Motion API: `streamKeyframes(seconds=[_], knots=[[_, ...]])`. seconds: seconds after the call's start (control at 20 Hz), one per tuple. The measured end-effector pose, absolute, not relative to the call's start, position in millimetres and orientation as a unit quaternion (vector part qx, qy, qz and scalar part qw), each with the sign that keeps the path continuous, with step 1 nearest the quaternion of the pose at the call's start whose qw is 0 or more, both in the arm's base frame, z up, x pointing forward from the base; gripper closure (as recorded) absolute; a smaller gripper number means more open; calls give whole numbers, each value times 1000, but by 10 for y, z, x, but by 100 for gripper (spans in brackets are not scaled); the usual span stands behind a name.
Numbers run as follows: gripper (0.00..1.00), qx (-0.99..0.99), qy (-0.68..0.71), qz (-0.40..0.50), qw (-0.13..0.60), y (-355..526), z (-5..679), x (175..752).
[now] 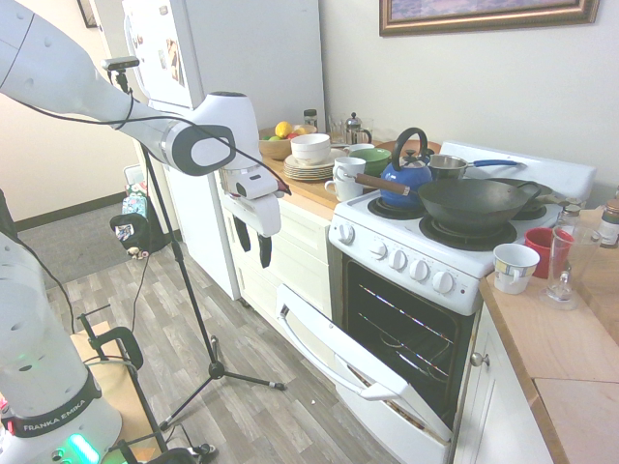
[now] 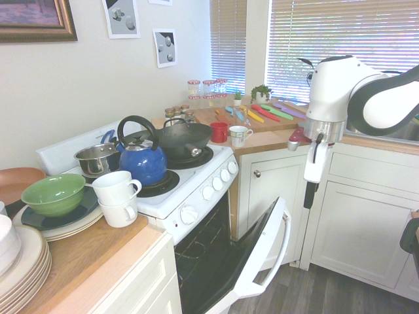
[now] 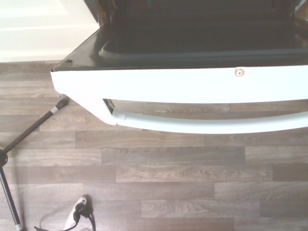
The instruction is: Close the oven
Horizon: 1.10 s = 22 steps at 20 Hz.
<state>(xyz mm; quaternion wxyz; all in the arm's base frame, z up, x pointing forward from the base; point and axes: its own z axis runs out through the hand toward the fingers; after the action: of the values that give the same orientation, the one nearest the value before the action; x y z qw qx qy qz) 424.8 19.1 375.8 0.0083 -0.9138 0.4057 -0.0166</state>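
Your gripper (image 1: pixel 253 253) hangs parted and unladen near the half-open oven door (image 1: pixel 353 362); you're likely approaching. Get the fingers outside its handle (image 1: pixel 324 360), then push toward the cavity (image 1: pixel 401 324).

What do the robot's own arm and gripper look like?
The glossy white, rounded arm has dark grey joint rings, a thin black cable along it and white "FRANKA EMIKA" lettering at its base, where a green light glows. The white-bodied gripper has two slim black fingers.
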Motion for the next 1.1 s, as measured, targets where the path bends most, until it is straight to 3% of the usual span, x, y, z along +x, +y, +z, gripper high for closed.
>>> streamKeyframes(seconds=[0.25,0.6,1.1], knots=[[0,-917,399,1,0,239,3630,4228],[0,-913,407,33,-19,326,2756,4128],[0,-908,419,-4,16,172,1789,4595]])
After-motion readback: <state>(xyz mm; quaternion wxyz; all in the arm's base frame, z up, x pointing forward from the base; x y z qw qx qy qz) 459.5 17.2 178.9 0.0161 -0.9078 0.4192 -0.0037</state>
